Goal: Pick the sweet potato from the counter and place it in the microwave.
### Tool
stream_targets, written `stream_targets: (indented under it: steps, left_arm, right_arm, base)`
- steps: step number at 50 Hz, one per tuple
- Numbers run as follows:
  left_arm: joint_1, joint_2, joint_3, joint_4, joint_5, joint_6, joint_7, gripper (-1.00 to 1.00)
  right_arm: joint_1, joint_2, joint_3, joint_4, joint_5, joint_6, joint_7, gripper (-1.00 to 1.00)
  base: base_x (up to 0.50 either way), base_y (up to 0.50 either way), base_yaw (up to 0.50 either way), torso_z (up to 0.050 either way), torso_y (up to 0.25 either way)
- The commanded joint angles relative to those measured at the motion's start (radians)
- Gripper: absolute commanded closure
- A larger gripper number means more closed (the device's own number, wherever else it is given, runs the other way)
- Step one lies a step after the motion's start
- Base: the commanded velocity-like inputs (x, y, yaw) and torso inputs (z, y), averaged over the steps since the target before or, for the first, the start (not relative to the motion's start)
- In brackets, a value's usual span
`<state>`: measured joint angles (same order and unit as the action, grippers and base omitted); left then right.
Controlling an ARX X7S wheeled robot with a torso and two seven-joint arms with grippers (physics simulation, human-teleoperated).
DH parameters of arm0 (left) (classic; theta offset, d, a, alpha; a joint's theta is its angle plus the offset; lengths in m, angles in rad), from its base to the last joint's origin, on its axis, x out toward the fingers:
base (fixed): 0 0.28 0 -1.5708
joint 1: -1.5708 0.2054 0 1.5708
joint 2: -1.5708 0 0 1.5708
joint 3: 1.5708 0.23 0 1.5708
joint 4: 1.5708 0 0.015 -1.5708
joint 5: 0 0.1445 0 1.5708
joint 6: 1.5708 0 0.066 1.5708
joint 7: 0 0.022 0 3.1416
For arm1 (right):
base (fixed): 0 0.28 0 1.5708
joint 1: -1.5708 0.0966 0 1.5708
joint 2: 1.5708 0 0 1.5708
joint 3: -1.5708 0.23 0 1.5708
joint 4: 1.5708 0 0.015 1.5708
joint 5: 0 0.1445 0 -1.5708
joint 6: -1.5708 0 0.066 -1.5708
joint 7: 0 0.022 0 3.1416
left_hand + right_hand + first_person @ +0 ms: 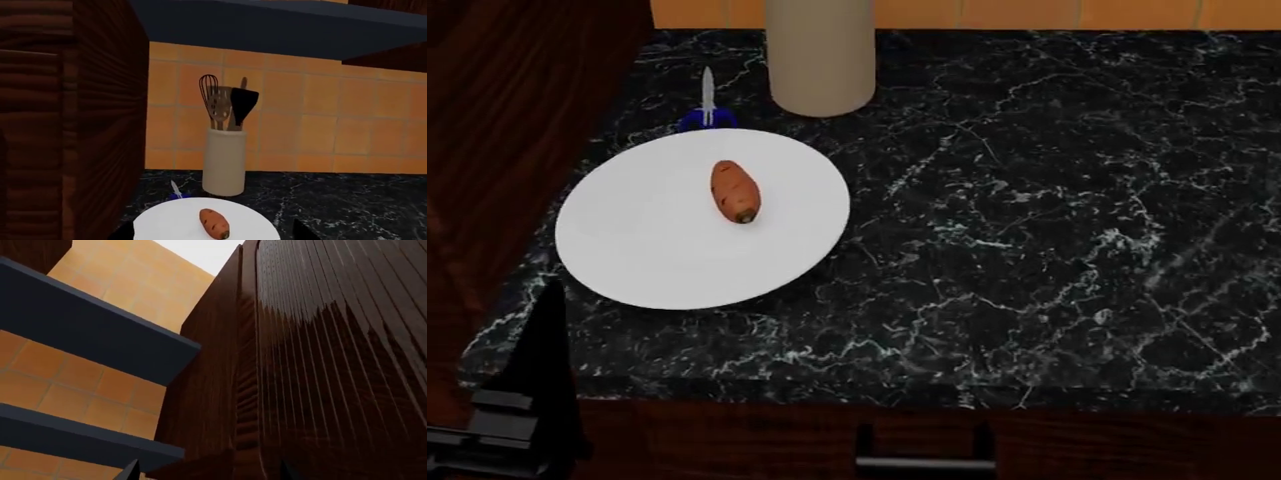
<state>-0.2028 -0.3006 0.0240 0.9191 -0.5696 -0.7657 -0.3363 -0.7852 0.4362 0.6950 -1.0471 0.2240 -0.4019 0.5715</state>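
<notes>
I see the sweet potato [735, 191] lying on the white plate [641, 260], near its centre, dark tip toward me. Plate sits on the black table [1028, 230], just in front of the cream utensil crock [819, 60]; a small pair of blue-handled scissors [707, 105] is behind the plate. Left end effector: only dark fingertips [303, 231] visible, spread apart, holding nothing. Right end effector: faces the wood cabinet [333, 365], tips apart, empty.

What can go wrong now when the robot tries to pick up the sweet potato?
The sweet potato is small and rounded and lies on a smooth plate, so it may roll or slip between the fingers. The utensil jar and a small pair of scissors stand just behind the plate; a long reach might knock them.
</notes>
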Motion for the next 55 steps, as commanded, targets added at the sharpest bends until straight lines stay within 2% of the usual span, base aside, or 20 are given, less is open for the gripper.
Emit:
stream_targets:
  steps: [1,6,14,36,41,45,47,48,52,55]
  left_arm:
    - [0.002,-0.011,0.007,-0.007,-0.006,0.015,-0.011,-1.00]
    - [0.012,-0.018,0.010,-0.010,-0.008,0.029,-0.011,-1.00]
    - [0.014,-0.027,0.013,-0.006,-0.021,0.030,-0.021,-1.00]
    - [0.009,-0.047,0.033,-0.008,-0.043,0.044,-0.046,-1.00]
    - [0.013,-0.051,0.036,-0.007,-0.057,0.040,-0.051,-1.00]
    - [-0.024,-0.072,0.015,-0.002,-0.171,-0.080,-0.080,-1.00]
    - [-0.051,-0.091,-0.004,0.001,-0.275,-0.176,-0.102,-1.00]
    - [-0.068,-0.115,0.022,0.009,-0.252,-0.205,-0.114,-1.00]
    - [-0.136,-0.126,-0.008,0.018,-0.399,-0.327,-0.164,-1.00]
    - [-0.252,-0.120,-0.038,-0.023,-0.635,-0.487,-0.302,-1.00]
  right_arm:
    - [0.000,0.013,-0.007,0.000,-0.006,0.007,0.008,-1.00]
    - [0.000,0.031,-0.014,0.000,-0.008,0.016,0.019,-1.00]
    - [0.000,-0.016,-0.018,0.000,-0.018,-0.009,-0.016,-1.00]
    - [0.000,0.009,-0.013,0.000,-0.004,-0.004,-0.001,-1.00]
    - [0.000,0.002,-0.024,0.000,-0.016,-0.018,0.002,-1.00]
    - [0.000,-0.007,-0.029,0.000,-0.018,-0.018,-0.009,-1.00]
    - [0.000,-0.023,-0.033,0.000,-0.019,-0.025,-0.022,-1.00]
    - [0.000,-0.030,-0.039,0.000,-0.025,-0.028,-0.026,-1.00]
    - [0.000,-0.032,-0.053,0.000,-0.030,-0.030,-0.024,-1.00]
    - [0.000,-0.057,-0.052,0.000,-0.028,-0.043,-0.046,-1.00]
  base:
    - [0.42,0.00,0.00,0.000,0.000]
    - [0.41,0.00,0.00,0.000,0.000]
    - [0.41,0.00,0.00,0.000,0.000]
    - [0.41,0.00,0.00,0.000,0.001]
    - [0.05,0.00,0.00,0.000,0.002]
    - [0.00,0.00,0.00,0.000,0.000]
    - [0.00,0.00,0.00,0.000,0.000]
    - [0.00,0.00,0.00,0.000,0.000]
    - [0.00,0.00,0.00,0.000,0.000]
    - [0.00,0.00,0.00,0.000,0.000]
